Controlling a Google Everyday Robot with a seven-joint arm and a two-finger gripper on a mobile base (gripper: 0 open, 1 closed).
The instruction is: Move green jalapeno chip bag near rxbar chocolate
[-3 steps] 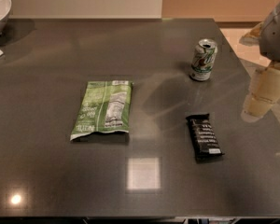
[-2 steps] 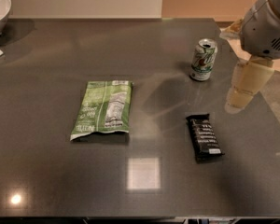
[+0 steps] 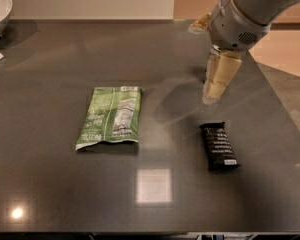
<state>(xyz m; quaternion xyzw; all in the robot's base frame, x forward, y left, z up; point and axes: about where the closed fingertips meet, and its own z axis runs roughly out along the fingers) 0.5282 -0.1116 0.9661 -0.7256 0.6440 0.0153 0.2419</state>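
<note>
Step in hand: approach, nothing grasped yet. Tool (image 3: 213, 95) hangs over surface (image 3: 60, 59), right of centre, just behind rxbar chocolate (image 3: 219, 146); carries nothing, fully open. Mid-surface lies green jalapeno chip bag (image 3: 110, 116), flat, well apart from bar. Next move likely: swing left over bag, descend, pinch crinkly edge. One container: bowl (image 3: 2, 14), far-left corner, contents unclear.

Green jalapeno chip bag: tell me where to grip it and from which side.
Probably pinch the green jalapeno chip bag at its long edge facing the rxbar chocolate, coming down from above: it lies flat on the table, offering no upright sides. The pincer hovers above the table behind the bar, on that side.
</note>
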